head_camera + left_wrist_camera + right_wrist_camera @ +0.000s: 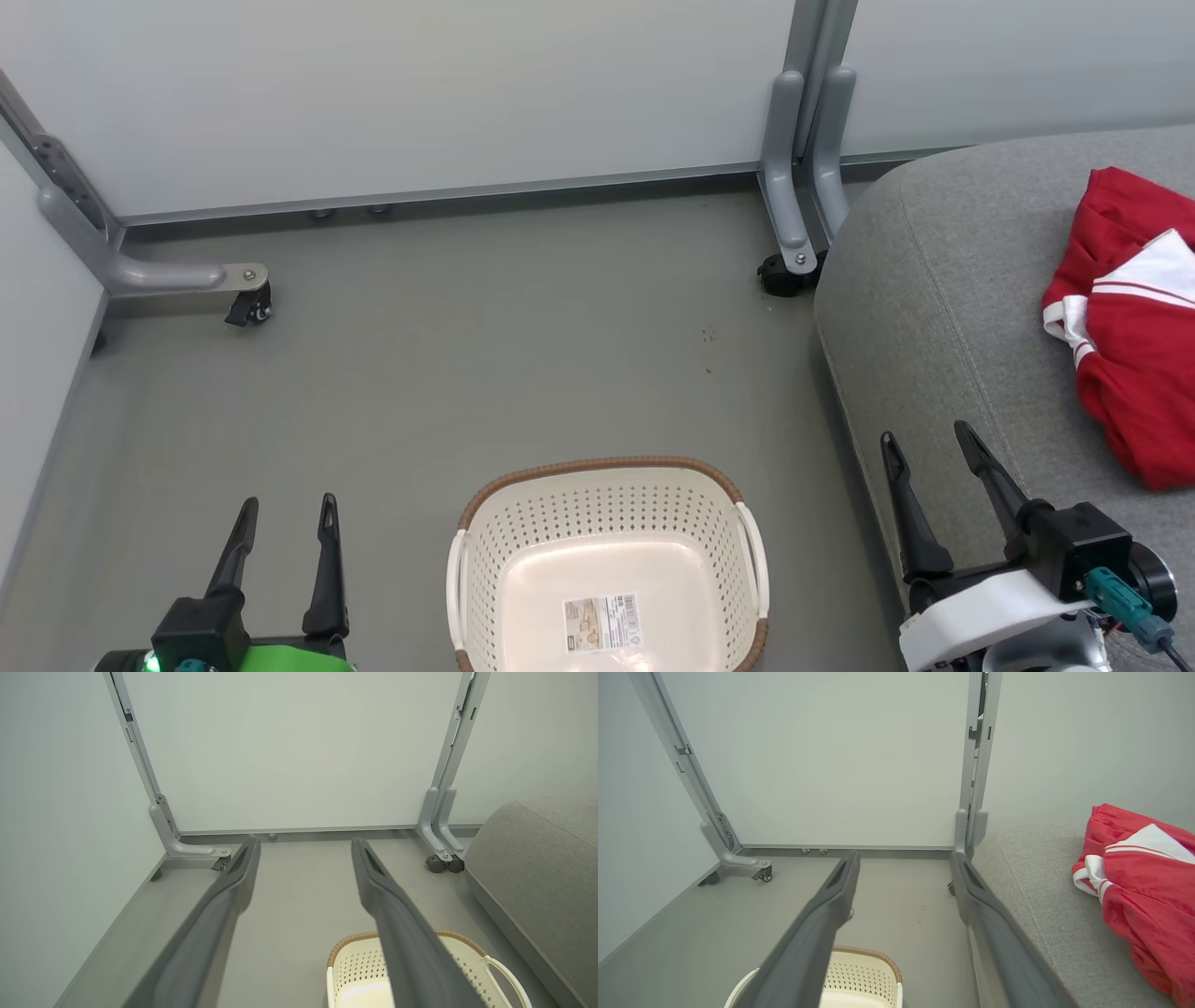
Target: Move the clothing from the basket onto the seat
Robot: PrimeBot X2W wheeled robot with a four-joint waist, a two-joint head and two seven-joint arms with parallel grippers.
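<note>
The clothes (1134, 373) are being held up by the seat (934, 280) at the right edge, up and right of the right gripper (924, 434) (the nearer one). The basket (607, 465), bottom middle, is sitting empty. That gripper and the left gripper (289, 502) are being held wide apart, gripping nothing.

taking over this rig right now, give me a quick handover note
Left pincer: open, empty, over the floor left of the basket.
Right pincer: open, empty, at the seat edge nearest the basket.
Clothing: bunched on the seat, apart from both pincers.
Done: basket's visible inside holds only a label sticker.
Left: likely nothing; basket's near end is out of frame, so check it.
</note>
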